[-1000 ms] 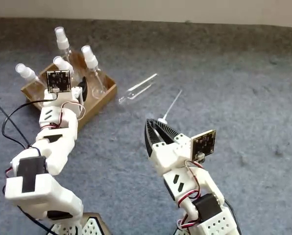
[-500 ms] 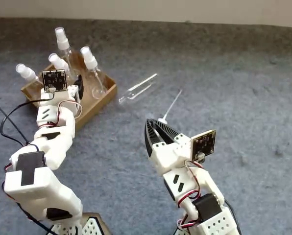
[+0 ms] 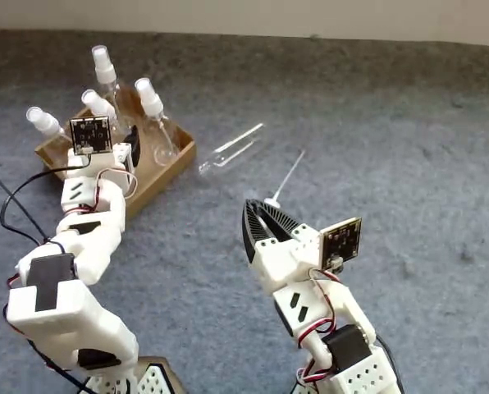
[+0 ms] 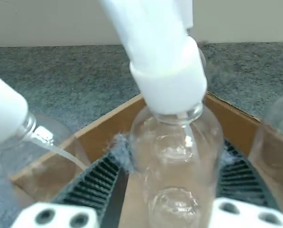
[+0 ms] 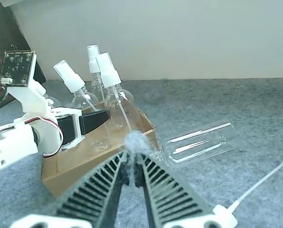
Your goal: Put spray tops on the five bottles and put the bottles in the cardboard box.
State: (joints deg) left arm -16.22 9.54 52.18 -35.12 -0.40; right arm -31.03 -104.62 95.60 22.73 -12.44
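Several clear bottles with white spray tops stand in the cardboard box (image 3: 169, 167) at the far left. My left gripper (image 3: 131, 141) is inside the box, half open around one of these bottles (image 4: 175, 142), a ribbed finger (image 4: 96, 178) against each side. An uncapped bottle (image 3: 230, 149) lies on its side on the carpet just right of the box. A loose spray top (image 3: 282, 185) with a long tube lies a little nearer. My right gripper (image 3: 249, 205) rests next to the spray top's head, shut and holding nothing; in its own view the fingertips (image 5: 132, 154) meet.
Grey carpet covers the whole table, with open room to the right and front. A black cable (image 3: 15, 209) trails beside the left arm. A pale wall (image 3: 310, 16) runs along the far edge.
My left arm has shifted slightly left with the bottle between its fingers, which tilted with it. The right arm, the lying bottle and the loose spray top have not moved.
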